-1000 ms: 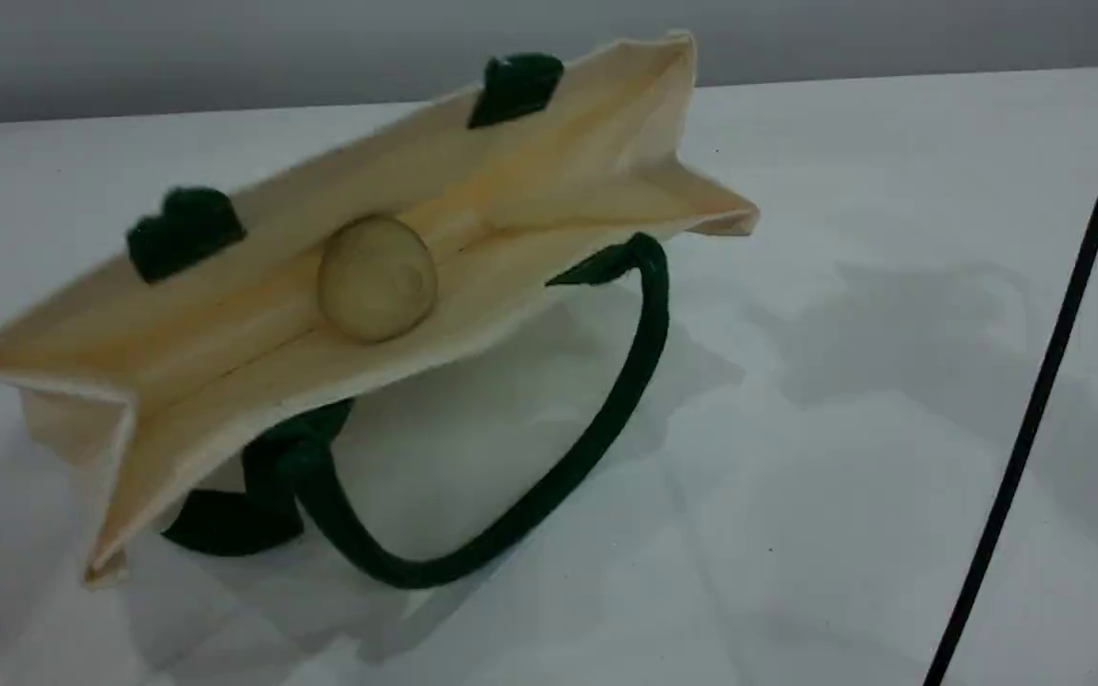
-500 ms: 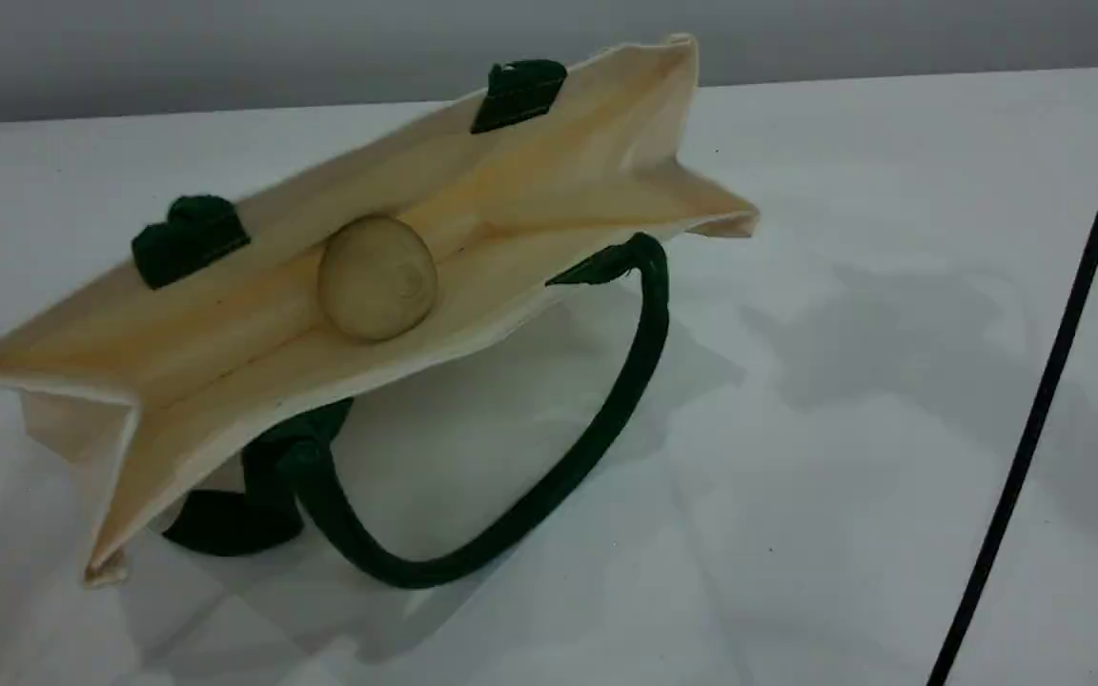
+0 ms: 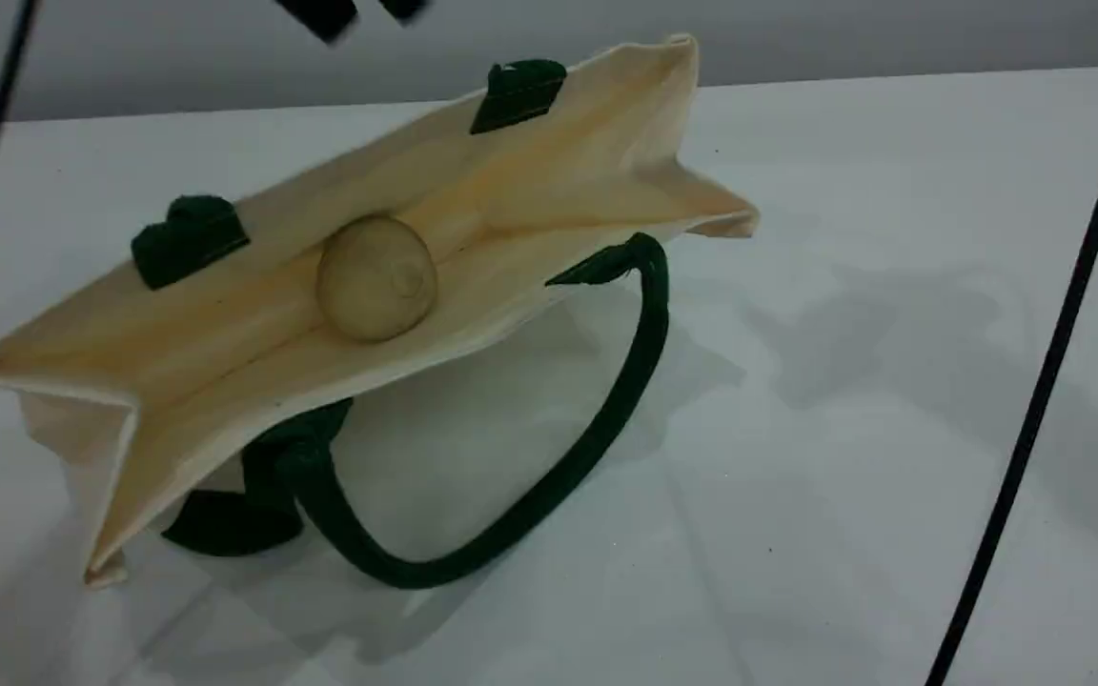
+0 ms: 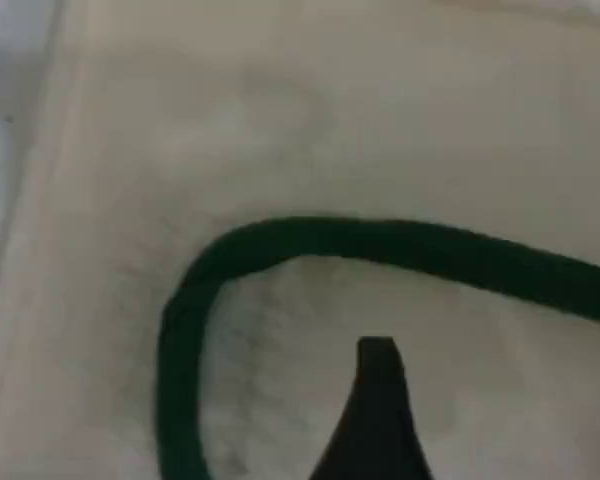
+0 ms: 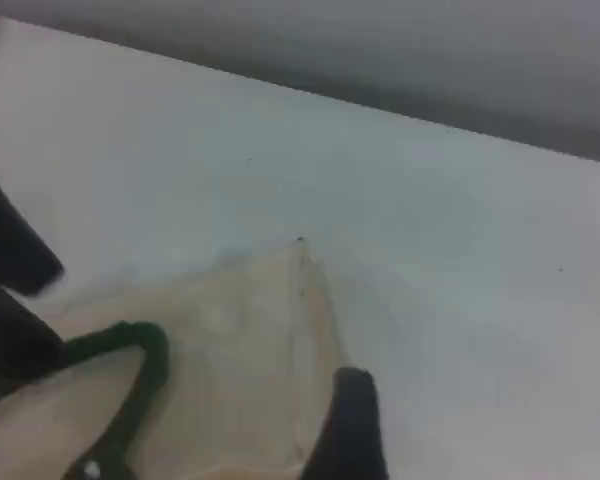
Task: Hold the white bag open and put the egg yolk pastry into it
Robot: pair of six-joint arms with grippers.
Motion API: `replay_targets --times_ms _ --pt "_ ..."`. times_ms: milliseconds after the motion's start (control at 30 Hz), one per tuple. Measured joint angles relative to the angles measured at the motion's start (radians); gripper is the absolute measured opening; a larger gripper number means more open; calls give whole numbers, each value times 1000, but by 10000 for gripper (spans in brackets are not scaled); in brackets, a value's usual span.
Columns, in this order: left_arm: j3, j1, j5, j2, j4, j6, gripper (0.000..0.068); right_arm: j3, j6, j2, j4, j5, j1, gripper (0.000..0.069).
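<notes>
Left wrist view: left gripper [image 4: 378, 420] shows one dark fingertip at 6 o'clock, above cream canvas, holding nothing; jaws read wide apart. A dark green rope handle [image 4: 310, 245] arcs just past the tip, from 3 o'clock round to 7 o'clock.
Right wrist view: right gripper [image 5: 348, 430] shows one fingertip at 6 o'clock, empty, jaws spread wide, just beside a pointed corner of the white bag [image 5: 270, 330].
Scene view: white bag [image 3: 549, 186] stands on the table [image 3: 892, 238], mouth gaping. Egg yolk pastry [image 3: 376, 277] sits inside, in the centre crease. Pastry is round, domed, pale tan, matte. Bag is stiff off-white canvas with gusset folds. Front rope handle [image 3: 549, 495] hangs in a loop toward 6 o'clock. Thin black cable [image 3: 1049, 372] crosses at 3 o'clock.
</notes>
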Motion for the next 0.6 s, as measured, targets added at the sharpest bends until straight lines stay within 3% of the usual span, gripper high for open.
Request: replay_targets --times_ms 600 --pt "0 -154 4 59 1 0 526 0 0 0 0 4 0 582"
